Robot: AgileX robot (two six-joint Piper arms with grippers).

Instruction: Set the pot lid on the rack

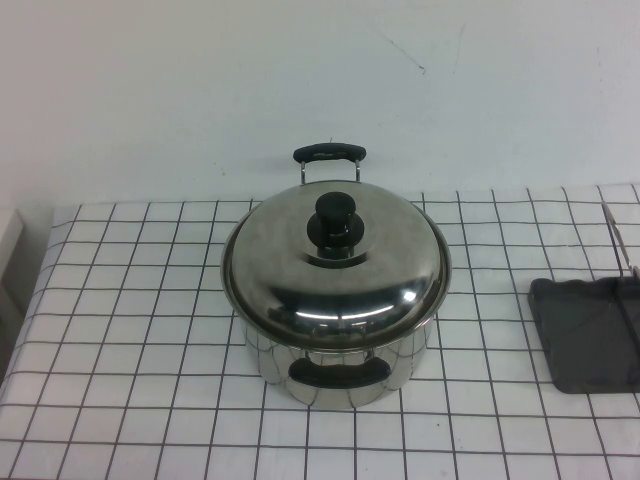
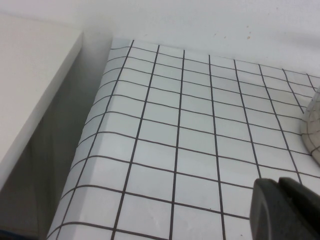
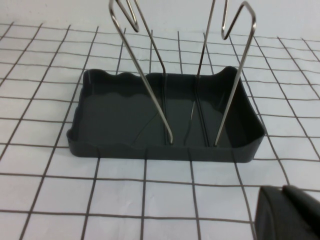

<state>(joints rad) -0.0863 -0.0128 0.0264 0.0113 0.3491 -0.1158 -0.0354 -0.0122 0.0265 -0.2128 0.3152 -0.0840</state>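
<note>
The shiny domed pot lid [image 1: 335,275] with its black knob [image 1: 336,216] sits on the steel pot [image 1: 340,378] in the middle of the table. The dark grey rack [image 1: 585,335] lies at the table's right edge, partly cut off. In the right wrist view the rack [image 3: 125,117] is empty, with thin wire uprights [image 3: 150,75] standing in it. My right gripper [image 3: 284,192] is shut and empty, just short of the rack. My left gripper [image 2: 280,186] is shut and empty over the table's left part; a shiny curved edge of the pot [image 2: 312,127] shows beside it. Neither arm shows in the high view.
The table has a white cloth with a black grid [image 1: 130,330]. A white ledge [image 2: 30,90] stands off the table's left edge, with a gap between. A white wall runs along the back. The pot's black handles [image 1: 329,153] point to the back and front.
</note>
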